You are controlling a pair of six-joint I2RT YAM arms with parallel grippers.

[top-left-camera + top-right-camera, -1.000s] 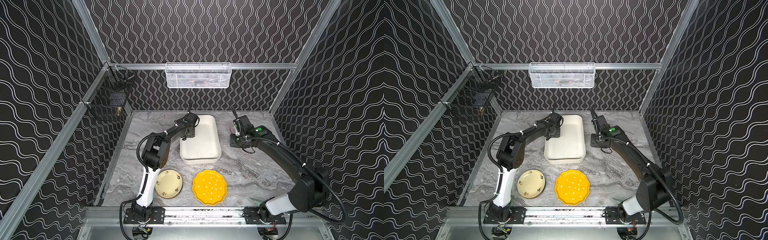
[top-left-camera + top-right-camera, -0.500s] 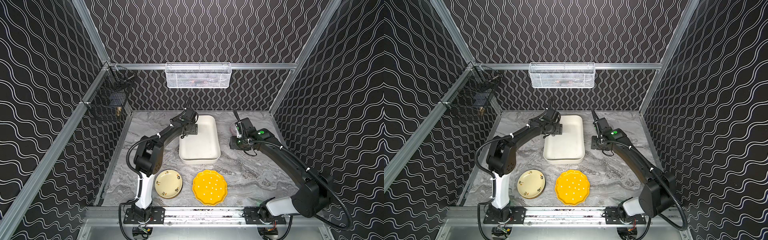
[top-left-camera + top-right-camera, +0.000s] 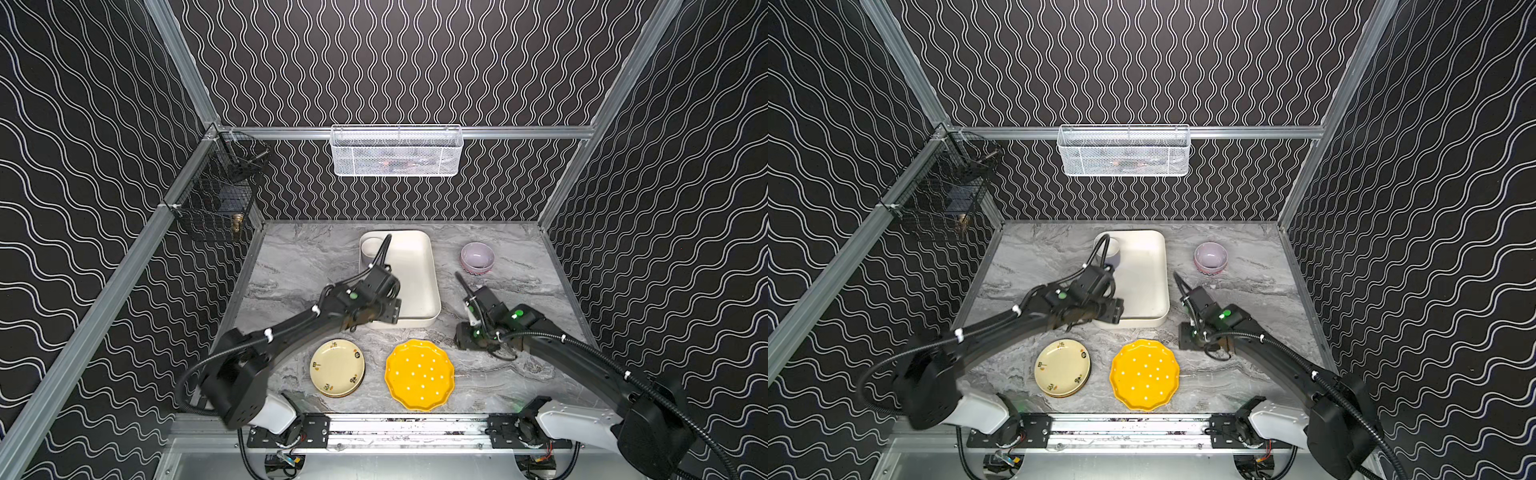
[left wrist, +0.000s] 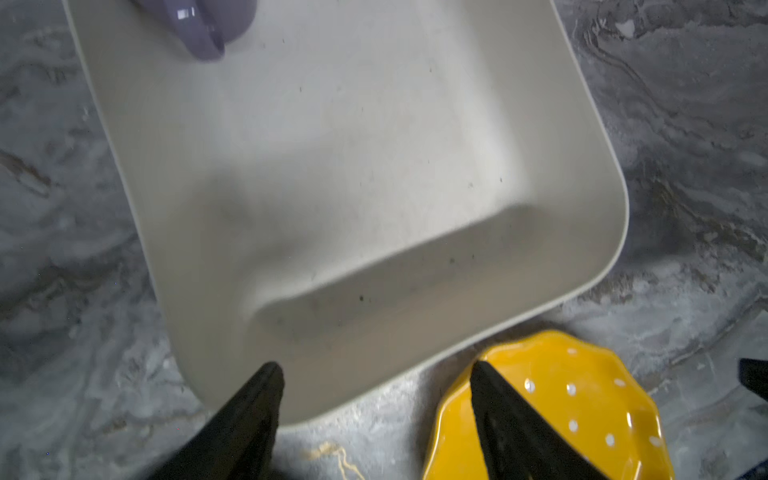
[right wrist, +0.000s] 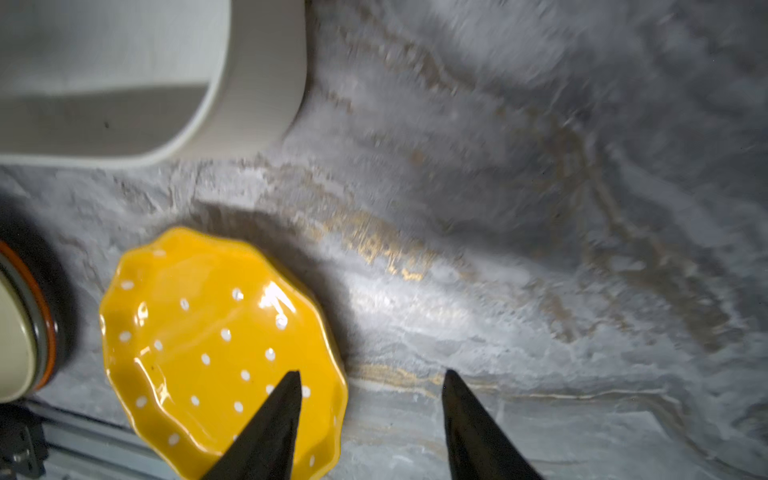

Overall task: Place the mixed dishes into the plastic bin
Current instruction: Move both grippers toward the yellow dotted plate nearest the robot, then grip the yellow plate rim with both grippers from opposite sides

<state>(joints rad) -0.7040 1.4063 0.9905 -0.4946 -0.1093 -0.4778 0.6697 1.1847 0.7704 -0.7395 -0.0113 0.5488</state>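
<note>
The cream floral plate (image 3: 337, 368) tops its stack on the near table, outside the bin. The left gripper (image 4: 374, 368) has pulled back from the far corner of the plastic bin (image 3: 411, 274) and hovers over its near-left corner, jaws well apart and empty. The lavender mug (image 3: 1112, 252) now stands in that far corner, so one dish is in. The yellow scalloped plate (image 3: 419, 374) lies just in front of the bin. The right gripper (image 5: 372, 374) has retreated too, to just beside that plate, jaws parted, holding nothing. The lilac bowl (image 3: 478, 257) stands on the table right of the bin, yet to be moved.
</note>
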